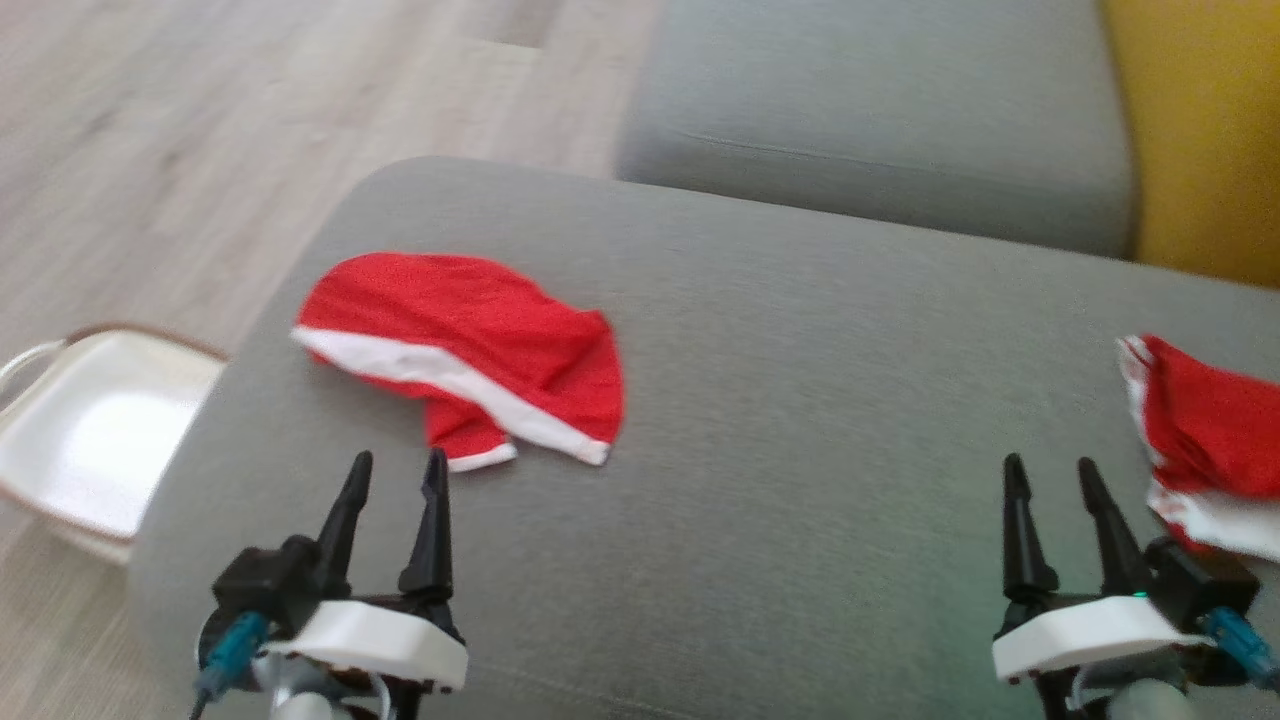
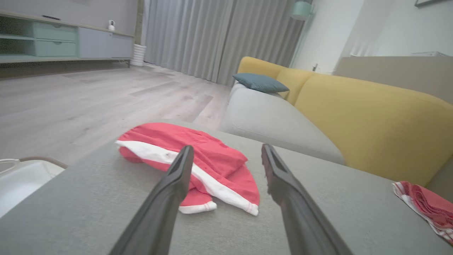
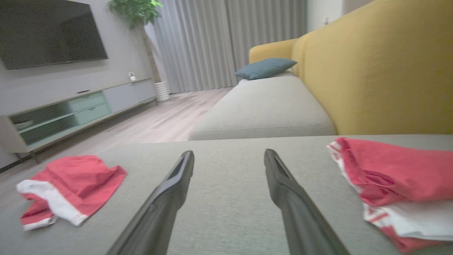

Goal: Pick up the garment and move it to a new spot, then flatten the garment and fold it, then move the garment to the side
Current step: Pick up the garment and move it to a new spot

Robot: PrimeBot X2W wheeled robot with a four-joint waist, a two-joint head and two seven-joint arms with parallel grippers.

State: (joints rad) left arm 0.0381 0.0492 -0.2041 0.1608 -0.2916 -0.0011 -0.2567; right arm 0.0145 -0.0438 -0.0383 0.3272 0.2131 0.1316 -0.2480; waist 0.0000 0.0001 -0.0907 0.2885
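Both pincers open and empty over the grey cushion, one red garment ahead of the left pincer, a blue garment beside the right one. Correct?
One slip: the garment beside the right pincer is red with white trim, not blue; the right wrist view shows it. The rest stands: both pincers open and empty over the grey cushion, the other red garment ahead of the left pincer.

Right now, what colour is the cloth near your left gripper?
Red with a white band; the garment shows best in the head view.

Red garment with a white band; grey seat; yellow backrest at two o'clock; white basket at nine.
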